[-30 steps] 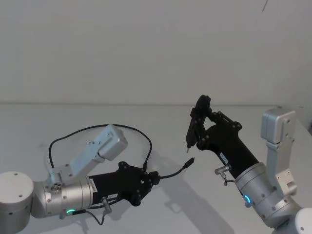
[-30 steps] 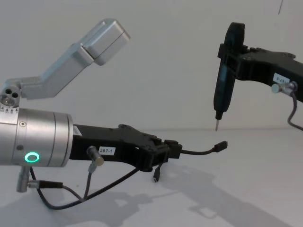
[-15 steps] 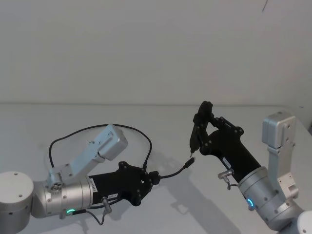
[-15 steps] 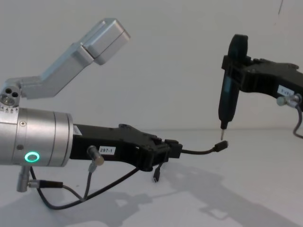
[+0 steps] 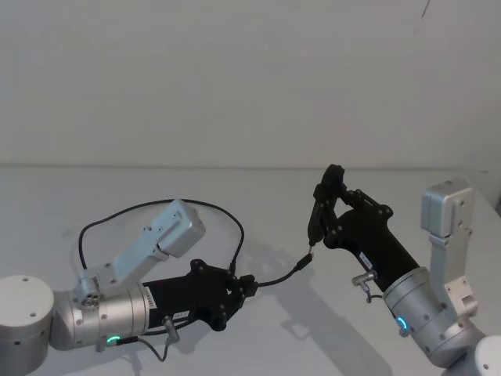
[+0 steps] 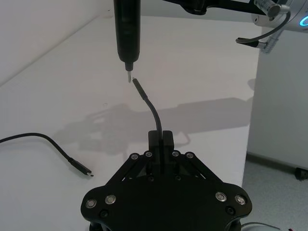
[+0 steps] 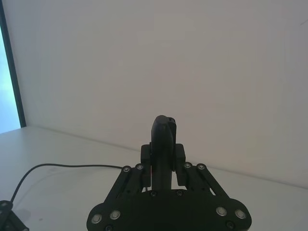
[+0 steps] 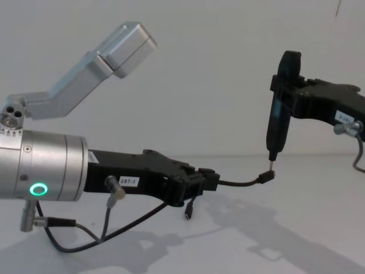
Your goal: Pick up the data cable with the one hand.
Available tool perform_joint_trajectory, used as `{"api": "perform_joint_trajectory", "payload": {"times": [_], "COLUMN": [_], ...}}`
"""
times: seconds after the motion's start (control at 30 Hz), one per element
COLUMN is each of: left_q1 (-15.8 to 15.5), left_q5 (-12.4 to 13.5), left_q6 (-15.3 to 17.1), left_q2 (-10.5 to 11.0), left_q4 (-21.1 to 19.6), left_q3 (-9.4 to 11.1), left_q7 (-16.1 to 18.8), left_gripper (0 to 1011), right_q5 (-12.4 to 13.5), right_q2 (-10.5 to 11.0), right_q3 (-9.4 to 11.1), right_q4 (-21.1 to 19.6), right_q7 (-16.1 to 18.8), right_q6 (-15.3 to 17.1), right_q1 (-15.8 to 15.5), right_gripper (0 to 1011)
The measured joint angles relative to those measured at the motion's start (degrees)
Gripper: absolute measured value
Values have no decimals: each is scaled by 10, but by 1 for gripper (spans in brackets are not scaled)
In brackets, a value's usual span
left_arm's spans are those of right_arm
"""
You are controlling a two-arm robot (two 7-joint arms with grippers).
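The data cable (image 5: 278, 277) is a thin black line that loops back across the white table (image 5: 258, 196). My left gripper (image 5: 249, 286) is shut on it low at the left. One short end (image 8: 242, 183) sticks forward from the jaws to a small plug (image 8: 267, 175). The cable's other plug (image 8: 188, 212) lies on the table below the gripper. My right gripper (image 5: 321, 211) is shut on a black pen-shaped tool (image 8: 279, 117), held upright. The tool's metal tip (image 6: 128, 78) is right at the raised plug (image 6: 136, 83); I cannot tell whether they touch.
A loose cable end (image 6: 77, 166) lies on the table beside my left gripper (image 6: 160, 139). The table's right edge (image 6: 251, 110) drops off near my right arm. A plain white wall (image 5: 235, 78) stands behind. My left arm's silver link (image 8: 97, 63) rises above its wrist.
My right gripper has come down and slightly right with the pen tool, bringing its tip from well above the plug to right at it. The left gripper and cable have stayed still.
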Motion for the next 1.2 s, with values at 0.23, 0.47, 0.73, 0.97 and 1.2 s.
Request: {"api": "perform_joint_trajectory", "payload": {"times": [0.23,0.47,0.73,0.97,1.2], "left_q1": [0,0,0,0,0], "left_q5": [0,0,0,0,0], "left_q6": [0,0,0,0,0], "left_q2": [0,0,0,0,0], "left_q4": [0,0,0,0,0], "left_q3": [0,0,0,0,0], "left_q7": [0,0,0,0,0], "left_gripper": [42,42,42,42,42], "right_q5": [0,4,16,28,35], "right_q2": [-3,-2,6,18,24], "right_q3": [5,8,9,7,5], "right_q4": [9,9,1,-7,-11], "right_q7": [5,14,29,46,54], "right_q6": [-2,7,21,34,40], "right_q1": [4,5,4,5,6], "right_gripper": [279,279,279,279,279]}}
